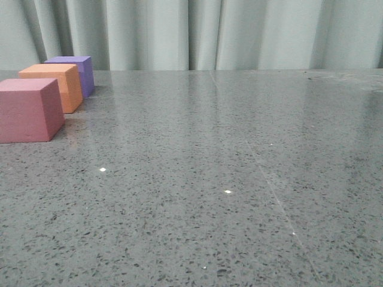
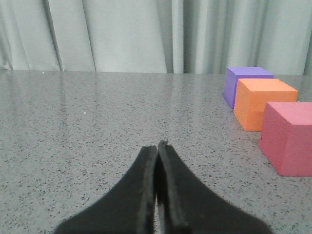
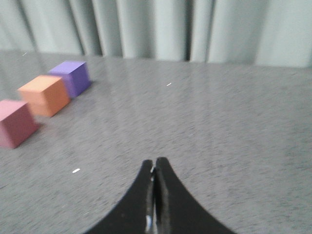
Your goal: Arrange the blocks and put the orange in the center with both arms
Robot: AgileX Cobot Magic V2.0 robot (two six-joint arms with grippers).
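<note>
Three cubes stand in a row at the table's far left. The pink-red cube (image 1: pixel 27 110) is nearest, the orange cube (image 1: pixel 54 85) is in the middle, the purple cube (image 1: pixel 76 73) is farthest. They also show in the left wrist view: pink-red cube (image 2: pixel 288 138), orange cube (image 2: pixel 263 103), purple cube (image 2: pixel 243 83); and in the right wrist view: pink-red cube (image 3: pixel 15 123), orange cube (image 3: pixel 45 94), purple cube (image 3: pixel 73 77). My left gripper (image 2: pixel 157 145) is shut and empty, apart from the cubes. My right gripper (image 3: pixel 153 162) is shut and empty, well away from them. Neither gripper shows in the front view.
The grey speckled table (image 1: pixel 227 179) stretches wide to the right of the cubes. A pale curtain (image 1: pixel 209 33) hangs behind the table's far edge. The right wrist view is blurred.
</note>
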